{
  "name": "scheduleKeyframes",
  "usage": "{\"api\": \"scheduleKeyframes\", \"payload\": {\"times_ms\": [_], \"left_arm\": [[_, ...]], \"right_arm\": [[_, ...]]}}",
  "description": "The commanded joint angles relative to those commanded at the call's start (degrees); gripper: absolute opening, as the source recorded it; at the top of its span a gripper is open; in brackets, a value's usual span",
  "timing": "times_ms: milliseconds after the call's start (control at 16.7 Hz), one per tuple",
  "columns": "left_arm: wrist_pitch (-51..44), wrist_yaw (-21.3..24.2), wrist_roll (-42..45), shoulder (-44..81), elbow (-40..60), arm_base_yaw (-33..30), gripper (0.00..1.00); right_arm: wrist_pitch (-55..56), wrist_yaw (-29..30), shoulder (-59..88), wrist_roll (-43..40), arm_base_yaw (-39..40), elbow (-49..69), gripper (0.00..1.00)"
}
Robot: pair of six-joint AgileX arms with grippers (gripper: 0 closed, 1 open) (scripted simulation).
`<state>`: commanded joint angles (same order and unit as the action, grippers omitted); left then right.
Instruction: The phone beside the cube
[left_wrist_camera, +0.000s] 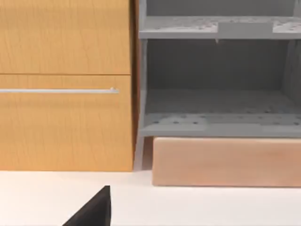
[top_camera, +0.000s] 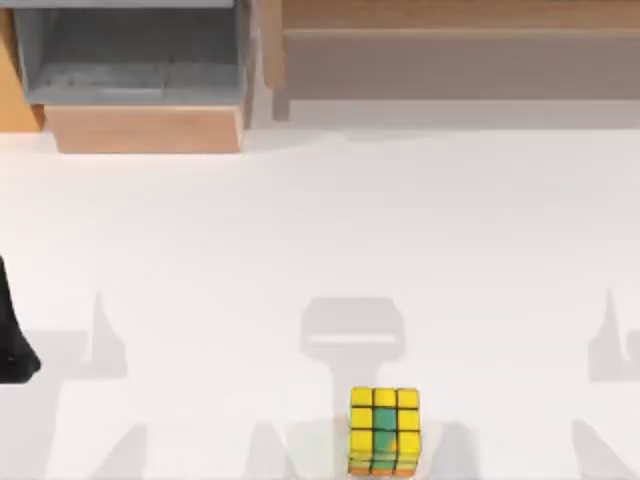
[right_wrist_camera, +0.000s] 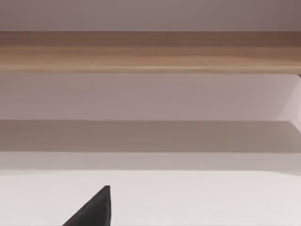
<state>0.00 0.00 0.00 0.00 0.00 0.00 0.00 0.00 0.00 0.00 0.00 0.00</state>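
The cube [top_camera: 384, 430] rests on the white table [top_camera: 320, 230] near its front edge, slightly right of the middle. Its top is mostly yellow squares with a green strip down the centre, black grid lines and an orange lower edge. The phone is out of view. My left arm [top_camera: 12, 340] is a dark shape at the table's far left edge, well away from the cube. A black wedge of my left gripper [left_wrist_camera: 94, 209] juts in over bare table in the left wrist view. The right wrist view has a similar black wedge of my right gripper [right_wrist_camera: 94, 209].
A grey open shelf unit [top_camera: 130, 55] on a pale wooden base [top_camera: 150, 128] stands at the back left. Beside it is a wooden cabinet [left_wrist_camera: 66, 84] with a metal handle. A long wooden ledge [top_camera: 460, 30] runs along the back right.
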Motion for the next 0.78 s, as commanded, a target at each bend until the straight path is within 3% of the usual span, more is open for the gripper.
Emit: {"api": "scheduleKeyframes", "payload": {"times_ms": [360,780], "left_arm": [[-3.62,-0.08,5.28,5.83,5.19,3.73,1.0],[-18.87,0.45,27.0,36.89,27.77,16.18,1.0]], "right_arm": [[0.0,0.0,0.0,0.0,0.0,0.0,1.0],[0.0,0.0,0.0,0.0,0.0,0.0,1.0]]}}
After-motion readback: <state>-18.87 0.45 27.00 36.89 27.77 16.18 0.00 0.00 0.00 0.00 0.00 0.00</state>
